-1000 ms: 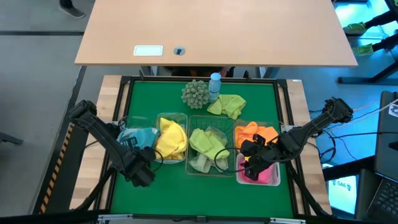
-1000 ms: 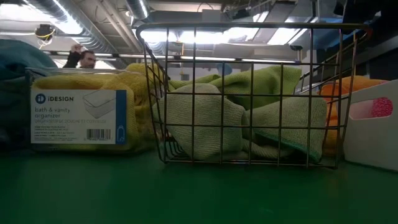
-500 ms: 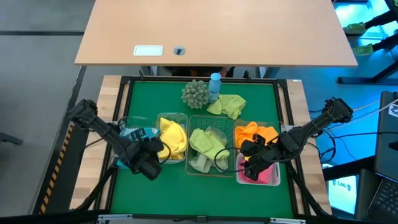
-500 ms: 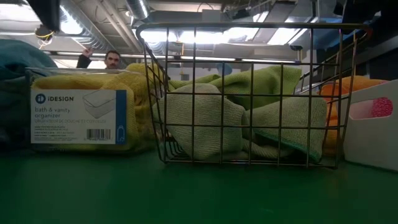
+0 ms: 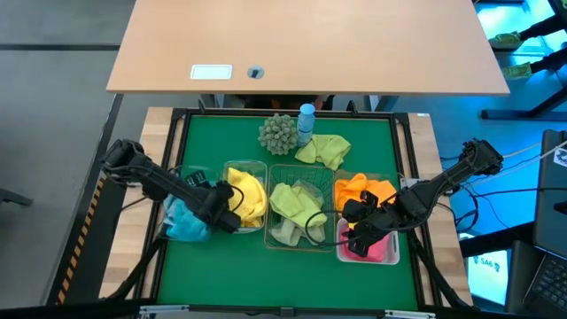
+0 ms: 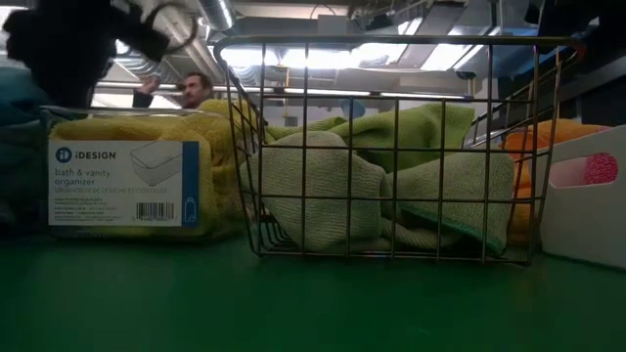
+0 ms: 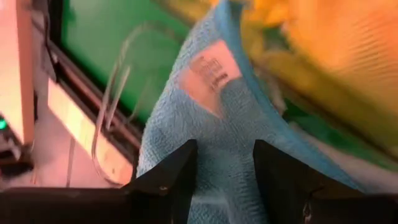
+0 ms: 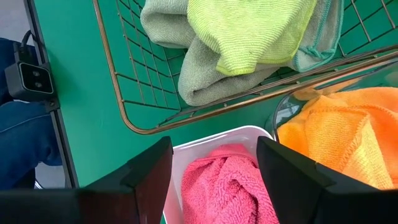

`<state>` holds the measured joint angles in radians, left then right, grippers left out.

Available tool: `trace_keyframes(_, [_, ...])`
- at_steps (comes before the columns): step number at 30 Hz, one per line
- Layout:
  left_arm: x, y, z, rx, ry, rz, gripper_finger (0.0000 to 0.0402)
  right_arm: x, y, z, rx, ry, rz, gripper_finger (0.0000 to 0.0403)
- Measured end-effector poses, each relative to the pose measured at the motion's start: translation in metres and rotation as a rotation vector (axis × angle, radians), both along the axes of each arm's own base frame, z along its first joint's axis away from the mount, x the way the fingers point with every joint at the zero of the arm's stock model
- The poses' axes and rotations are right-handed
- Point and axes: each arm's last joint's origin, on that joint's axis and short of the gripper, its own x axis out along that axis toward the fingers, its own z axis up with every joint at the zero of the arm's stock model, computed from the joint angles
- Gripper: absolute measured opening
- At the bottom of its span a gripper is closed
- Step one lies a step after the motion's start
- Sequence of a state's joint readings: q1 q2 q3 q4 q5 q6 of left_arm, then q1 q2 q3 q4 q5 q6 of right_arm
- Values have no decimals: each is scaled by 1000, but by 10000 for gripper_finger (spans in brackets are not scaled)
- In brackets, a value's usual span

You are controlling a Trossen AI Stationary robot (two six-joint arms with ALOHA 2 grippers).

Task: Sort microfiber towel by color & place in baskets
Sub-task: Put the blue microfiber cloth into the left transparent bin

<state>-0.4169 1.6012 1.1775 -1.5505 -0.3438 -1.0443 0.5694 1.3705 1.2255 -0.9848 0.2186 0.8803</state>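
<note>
The left gripper [image 5: 221,210] hangs with its fingers [image 7: 166,180] spread apart and empty, right over the seam between the blue towel [image 5: 186,221] and the yellow towel [image 5: 245,197]. Its arm reaches in at a slant from the table's left edge, the wrist low over the clear bin [image 5: 182,232] that holds the blue towel. In the left wrist view the blue cloth fills the gap between the fingers, but the picture is smeared, so whether the tips touch it cannot be told.

The right gripper [image 5: 354,237] is also open and empty, poised above the white bin [image 8: 186,158] with the pink towel [image 8: 231,186]; its arm comes in bent from the table's right edge and hides most of that bin from above.

Taking the dark wire-mesh basket [image 6: 391,147] as the landmark: it sits in the middle of the row, holding folded green towels [image 6: 333,191]. The clear bin of yellow towels [image 6: 122,181] stands just beside it on the left arm's side, the blue towel's bin beyond that. On the right arm's side are the orange towel [image 5: 361,190] in its clear bin and the white bin. Behind the basket a loose yellow-green towel [image 5: 324,150] lies on the green mat [image 5: 204,142], near a spiky ball [image 5: 278,133] and a small blue bottle [image 5: 306,120].

In the low view the blue bin is cut off at the edge, and a dark blurred shape of the left arm [image 6: 73,44] covers the upper corner.
</note>
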Motion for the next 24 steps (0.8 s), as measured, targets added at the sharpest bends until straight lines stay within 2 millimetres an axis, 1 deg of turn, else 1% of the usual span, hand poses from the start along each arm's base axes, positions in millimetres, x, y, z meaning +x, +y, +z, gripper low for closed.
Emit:
trace_keyframes(4, [-9,8,-17,-21,87,76,153,0,0,0,0,0,0,232])
trace_keyframes(7, [-17,10,-27,-49,146,114,153,0,0,0,0,0,0,232])
trace_keyframes(13, [-24,10,-41,-101,181,208,153,0,0,0,-1,0,0,232])
trace_keyframes(18, [-24,9,-41,-111,174,222,153,0,0,0,-2,0,0,232])
trace_keyframes(24, [-16,7,-30,-110,129,206,153,0,0,0,-2,0,0,232])
